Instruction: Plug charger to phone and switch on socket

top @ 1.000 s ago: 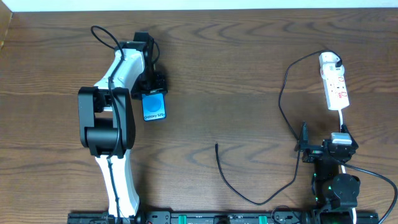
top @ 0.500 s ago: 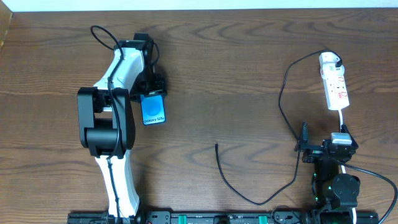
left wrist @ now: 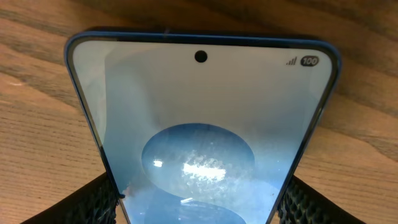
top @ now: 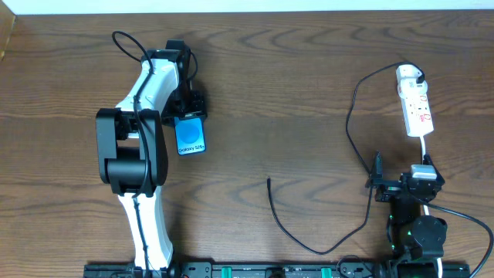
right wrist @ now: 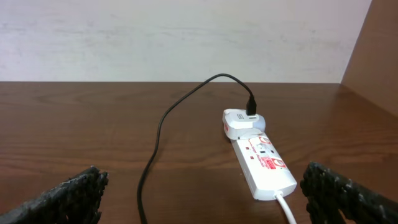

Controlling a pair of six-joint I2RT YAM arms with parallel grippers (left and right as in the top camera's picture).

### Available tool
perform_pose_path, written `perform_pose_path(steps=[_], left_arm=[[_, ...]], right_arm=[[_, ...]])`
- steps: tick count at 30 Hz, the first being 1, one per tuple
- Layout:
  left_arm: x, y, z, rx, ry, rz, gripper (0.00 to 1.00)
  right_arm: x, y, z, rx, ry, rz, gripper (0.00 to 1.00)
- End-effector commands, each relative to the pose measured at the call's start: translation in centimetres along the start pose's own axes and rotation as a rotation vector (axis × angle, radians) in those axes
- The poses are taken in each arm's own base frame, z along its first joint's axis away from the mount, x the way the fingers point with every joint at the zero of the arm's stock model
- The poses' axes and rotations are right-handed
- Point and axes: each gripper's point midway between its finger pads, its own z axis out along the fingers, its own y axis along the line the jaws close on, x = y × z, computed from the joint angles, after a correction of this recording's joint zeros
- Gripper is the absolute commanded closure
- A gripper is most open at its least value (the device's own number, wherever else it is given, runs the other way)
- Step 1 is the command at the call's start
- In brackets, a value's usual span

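**Overhead: phone gripped on the left, charger loose on the counter**
The left pincer (top: 191, 125) is clamped across the phone (top: 191, 137), whose blue screen faces up. The charger (top: 348, 123) runs from its white plug at the far end of the socket (top: 415, 102) in a long loop over the counter (top: 293, 93). Its small tip (top: 268, 180) lies free, well apart from the phone.

**Left wrist: the phone fills the view**
A textured pad (left wrist: 93, 199) presses against each long edge of the phone.

**Right wrist: socket ahead**
The right pincer (right wrist: 199, 202) stands wide apart with nothing between its fingers (right wrist: 62, 199). The socket lies beyond them, with the charger's plug seated in it.
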Motion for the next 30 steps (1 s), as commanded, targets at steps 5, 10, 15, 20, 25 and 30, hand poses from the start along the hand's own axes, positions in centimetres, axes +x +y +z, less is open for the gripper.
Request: perform_pose_path(steps=[5, 10, 15, 20, 25, 30], left_arm=[[-1.7, 0.0, -2.5, 0.011, -0.091, -0.014, 0.78], [-2.2, -0.2, -2.2, 0.017, -0.114, -0.013, 0.78], [-2.2, -0.2, -1.7, 0.019, -0.121, -0.013, 0.78], [-2.0, -0.1, -1.2, 0.017, -0.115, -0.013, 0.77], [-1.7, 0.0, -0.6, 0.014, -0.104, -0.013, 0.75], [-1.6, 0.0, -0.5, 0.014, -0.101, -0.013, 0.66]], right_arm=[[0.0, 0.2, 0.0, -0.005, -0.002, 0.014, 0.01], [0.0, 0.2, 0.0, -0.005, -0.002, 0.014, 0.01], [0.0, 0.2, 0.0, -0.005, -0.002, 0.014, 0.01], [0.0, 0.2, 0.0, -0.005, -0.002, 0.014, 0.01], [0.0, 0.2, 0.0, -0.005, -0.002, 0.014, 0.01], [0.0, 0.2, 0.0, -0.005, -0.002, 0.014, 0.01]])
